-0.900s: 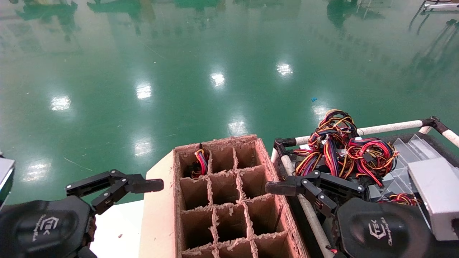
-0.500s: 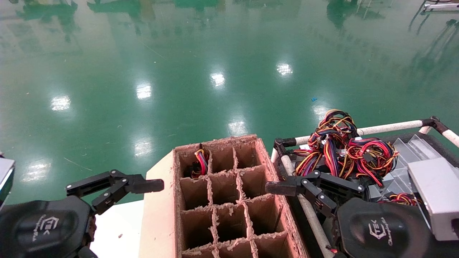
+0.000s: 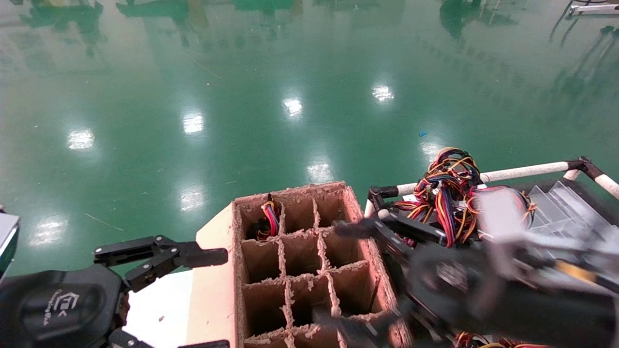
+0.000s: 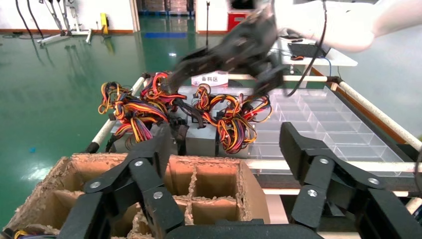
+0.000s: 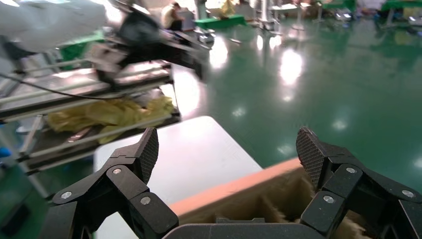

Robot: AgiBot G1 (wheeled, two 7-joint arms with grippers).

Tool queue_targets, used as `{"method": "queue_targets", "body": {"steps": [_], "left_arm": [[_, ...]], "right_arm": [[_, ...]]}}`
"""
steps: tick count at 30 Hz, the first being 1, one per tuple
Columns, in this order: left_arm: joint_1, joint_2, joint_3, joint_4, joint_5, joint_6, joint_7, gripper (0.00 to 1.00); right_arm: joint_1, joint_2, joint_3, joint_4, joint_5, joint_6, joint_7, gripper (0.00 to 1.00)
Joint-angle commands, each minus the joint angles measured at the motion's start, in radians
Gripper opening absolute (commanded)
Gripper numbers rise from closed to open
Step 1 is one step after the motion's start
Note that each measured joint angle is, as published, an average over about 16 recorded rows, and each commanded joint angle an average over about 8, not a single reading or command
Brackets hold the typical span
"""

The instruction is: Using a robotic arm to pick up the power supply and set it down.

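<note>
Your right pincer [image 3: 360, 275] hangs wide and empty over the cardboard divider box [image 3: 300, 270], while the power supply [image 4: 201, 139] sits untouched among its wires at the tray's far-left corner; left pincer [image 3: 159, 299] idles wide beside the box.

A brown cardboard box with a grid of dividers [image 3: 300, 270] sits on a white table [image 3: 154, 309], at its right edge. Right of the box stands a pipe-framed cart [image 3: 522, 171], holding grey metal power supplies with coloured wire bundles [image 4: 201, 139] at its left end and clear plastic compartment trays [image 4: 318, 124] to their right.

Glossy green floor [image 3: 290, 72]; rough, frayed cardboard box [image 3: 309, 270]; clear plastic trays [image 4: 318, 124].
</note>
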Motion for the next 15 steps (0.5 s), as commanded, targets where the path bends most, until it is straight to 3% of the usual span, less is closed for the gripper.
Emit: {"method": "queue_targets", "body": {"steps": [1, 8, 15], "left_arm": [[0.0, 0.0, 0.0, 0.0, 0.0, 0.0, 0.0, 0.0], [0.0, 0.0, 0.0, 0.0, 0.0, 0.0, 0.0, 0.0], [0.0, 0.0, 0.0, 0.0, 0.0, 0.0, 0.0, 0.0]], "right_arm": [[0.028, -0.049, -0.028, -0.039, -0.047, 0.03, -0.001, 1.0], [0.16, -0.216, -0.124, -0.234, -0.233, 0.115, -0.06, 1.0], [0.231, -0.345, -0.168, -0.416, -0.318, 0.178, -0.142, 1.0]]}}
